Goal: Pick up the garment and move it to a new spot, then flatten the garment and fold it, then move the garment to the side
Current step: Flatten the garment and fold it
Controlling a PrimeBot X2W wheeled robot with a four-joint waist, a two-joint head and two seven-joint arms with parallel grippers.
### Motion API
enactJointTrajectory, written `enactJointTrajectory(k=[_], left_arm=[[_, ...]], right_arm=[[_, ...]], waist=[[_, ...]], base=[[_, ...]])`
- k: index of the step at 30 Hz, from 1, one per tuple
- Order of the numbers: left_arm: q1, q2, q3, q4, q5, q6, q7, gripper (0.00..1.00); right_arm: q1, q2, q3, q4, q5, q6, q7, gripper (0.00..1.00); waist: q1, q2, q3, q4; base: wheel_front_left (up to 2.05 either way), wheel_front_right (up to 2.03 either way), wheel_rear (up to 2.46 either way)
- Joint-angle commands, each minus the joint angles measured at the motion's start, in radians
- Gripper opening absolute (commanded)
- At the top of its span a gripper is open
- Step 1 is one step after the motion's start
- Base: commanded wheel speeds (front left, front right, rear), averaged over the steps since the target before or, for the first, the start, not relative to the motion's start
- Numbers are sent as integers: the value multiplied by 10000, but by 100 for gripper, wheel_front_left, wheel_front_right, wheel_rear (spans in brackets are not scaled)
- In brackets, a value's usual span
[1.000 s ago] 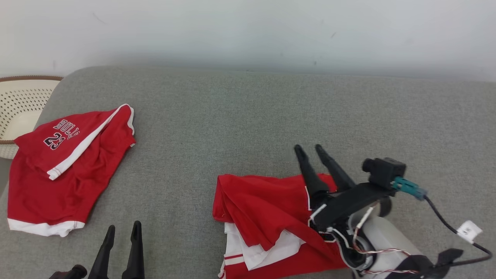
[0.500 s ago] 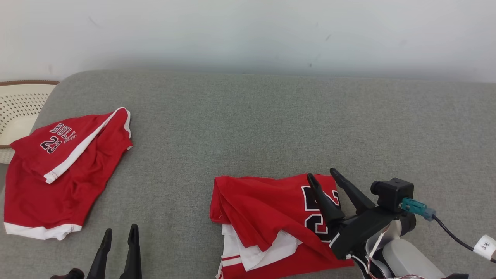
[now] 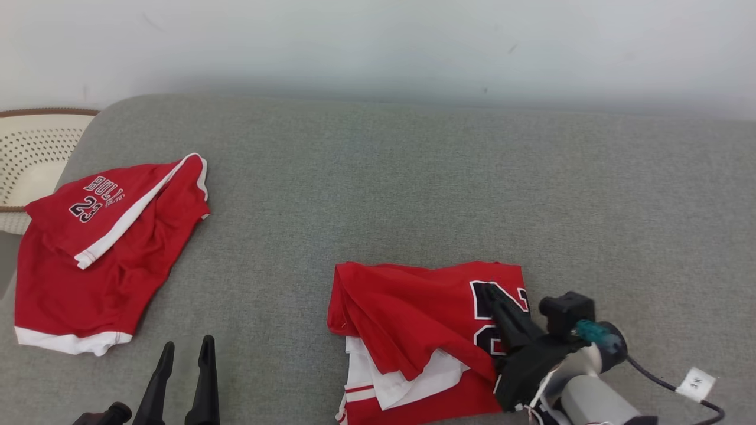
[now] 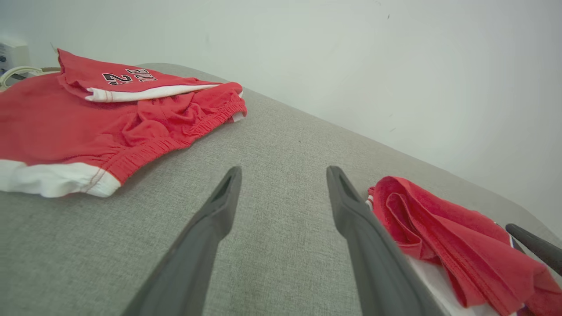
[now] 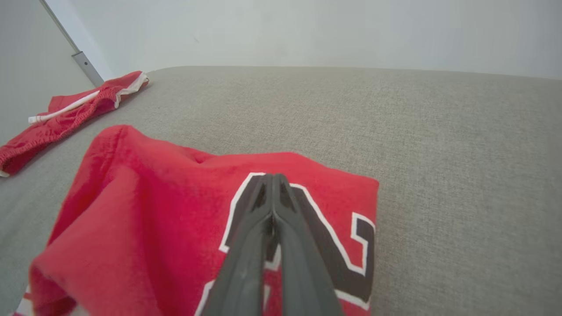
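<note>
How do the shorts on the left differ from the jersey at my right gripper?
The shorts lie spread near the left end of the grey cushion, untouched; the jersey is bunched in layers under the shut right gripper. The shorts carry a small printed 23; the jersey shows a large numeral. Both are red with white trim.

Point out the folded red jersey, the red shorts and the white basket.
folded red jersey (image 3: 407, 307): head view, on its plain red upper layer.
red shorts (image 3: 71, 283): head view, on the lower red leg.
white basket (image 3: 32, 156): head view, on its perforated inner wall.
</note>
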Motion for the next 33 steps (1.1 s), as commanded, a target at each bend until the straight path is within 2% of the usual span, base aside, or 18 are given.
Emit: enactJointTrajectory(k=[1, 5, 14, 26, 33], left_arm=[[-61, 8, 27, 8, 46, 2, -43, 100], [-68, 8, 76, 16, 60, 2, -43, 100], [-47, 8, 134, 21, 41, 2, -43, 100], [-25, 6, 106, 23, 33, 2, -43, 100], [-3, 6, 106, 23, -10, 2, -43, 100]], right_arm=[[-114, 51, 37, 89, -98, 1, -94, 0], [-198, 313, 135, 558, -326, 1, -159, 0], [173, 661, 622, 234, -327, 1, -162, 0], [517, 906, 2181, -309, 280, 1, -163, 0], [533, 964, 2752, -253, 616, 1, -164, 0]], waist=[[0, 0, 35, 55], [0, 0, 61, 134], [0, 0, 5, 128], [0, 0, -57, 143], [0, 0, -46, 224]], base=[[0, 0, 0], [0, 0, 0], [0, 0, 0], [0, 0, 0], [0, 0, 0]])
